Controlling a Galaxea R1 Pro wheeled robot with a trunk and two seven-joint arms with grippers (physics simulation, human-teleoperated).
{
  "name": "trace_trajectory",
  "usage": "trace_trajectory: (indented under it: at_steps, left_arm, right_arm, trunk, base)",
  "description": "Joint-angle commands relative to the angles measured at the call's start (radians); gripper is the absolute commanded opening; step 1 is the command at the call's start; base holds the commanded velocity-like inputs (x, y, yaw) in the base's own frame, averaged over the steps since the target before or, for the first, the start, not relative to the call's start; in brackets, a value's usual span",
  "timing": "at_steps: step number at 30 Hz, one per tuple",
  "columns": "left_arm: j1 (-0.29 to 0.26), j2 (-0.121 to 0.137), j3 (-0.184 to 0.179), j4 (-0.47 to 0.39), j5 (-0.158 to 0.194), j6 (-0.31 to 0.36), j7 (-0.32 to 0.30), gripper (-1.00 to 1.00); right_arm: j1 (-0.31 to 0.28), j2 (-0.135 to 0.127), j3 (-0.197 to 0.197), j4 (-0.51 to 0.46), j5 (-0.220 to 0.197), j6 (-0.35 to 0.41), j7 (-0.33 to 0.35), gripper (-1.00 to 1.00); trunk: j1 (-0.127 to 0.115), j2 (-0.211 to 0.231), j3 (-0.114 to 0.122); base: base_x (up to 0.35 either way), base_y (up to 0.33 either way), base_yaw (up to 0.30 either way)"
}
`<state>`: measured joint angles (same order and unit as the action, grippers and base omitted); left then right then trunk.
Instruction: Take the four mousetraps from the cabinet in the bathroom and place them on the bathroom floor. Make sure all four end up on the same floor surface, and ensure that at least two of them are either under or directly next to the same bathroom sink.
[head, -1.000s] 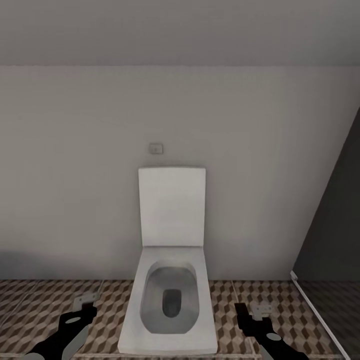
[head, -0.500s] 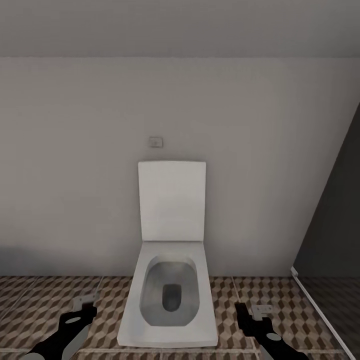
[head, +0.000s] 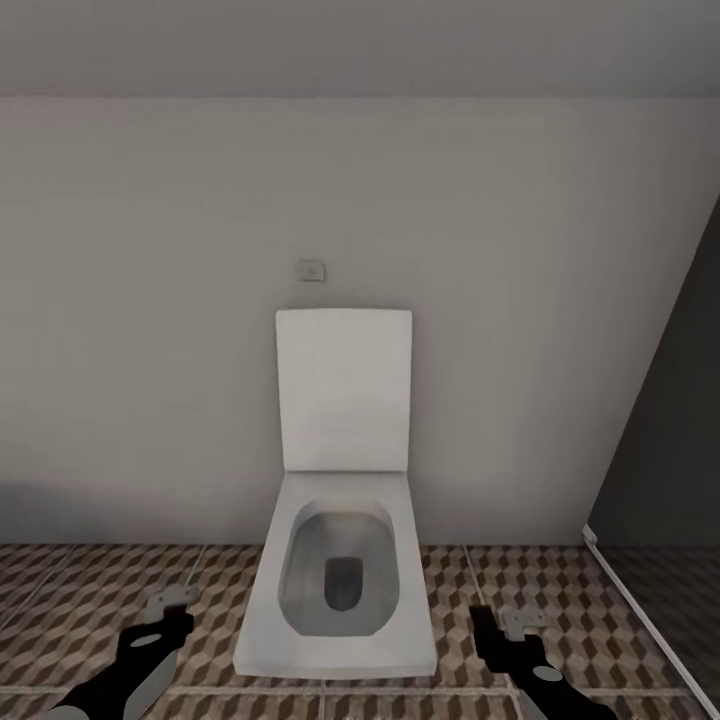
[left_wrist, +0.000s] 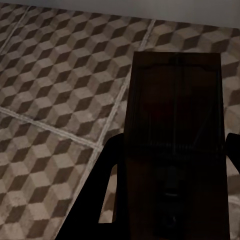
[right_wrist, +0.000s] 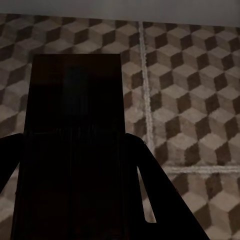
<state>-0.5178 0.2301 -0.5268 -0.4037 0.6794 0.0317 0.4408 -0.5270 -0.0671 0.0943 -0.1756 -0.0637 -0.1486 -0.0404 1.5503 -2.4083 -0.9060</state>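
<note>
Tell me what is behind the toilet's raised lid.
Behind the raised lid stands the plain grey wall, with a small wall plate just above the lid. The patch of wall directly behind the lid is covered.

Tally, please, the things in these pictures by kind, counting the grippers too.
Toilet: 1
Wall plate: 1
Grippers: 2, the left gripper and the right gripper
Mousetraps: 2, the left mousetrap and the right mousetrap, one held in each gripper
Total: 6
</note>
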Motion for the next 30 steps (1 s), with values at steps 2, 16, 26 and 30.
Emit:
trace_trajectory:
  at_steps: [2, 16, 26, 30]
  left_arm:
    - [-0.001, 0.001, -0.009, -0.002, 0.005, 0.004, 0.008, -1.00]
    - [-0.001, 0.000, -0.009, -0.003, 0.005, 0.004, 0.007, -1.00]
    - [-0.001, 0.000, -0.009, -0.003, 0.005, 0.003, 0.007, -1.00]
    - [-0.001, 0.000, -0.009, -0.003, 0.005, 0.002, 0.007, -1.00]
  right_arm:
    - [-0.001, 0.000, 0.008, 0.001, -0.010, -0.003, -0.003, -1.00]
    - [-0.001, 0.000, 0.007, 0.001, -0.010, -0.003, -0.003, -1.00]
    - [-0.001, 0.000, 0.007, 0.001, -0.010, -0.003, -0.003, -1.00]
    - [-0.001, 0.000, 0.007, 0.001, -0.010, -0.003, -0.003, -1.00]
  trunk:
    - [0.008, -0.015, -0.007]
    - [0.051, -0.092, -0.053]
    - [0.056, -0.095, -0.092]
    - [0.057, -0.096, -0.108]
  base:
    - [0.000, 0.000, 0.000]
    - [0.000, 0.000, 0.000]
    - [0.112, 0.000, 0.000]
    - [0.031, 0.000, 0.000]
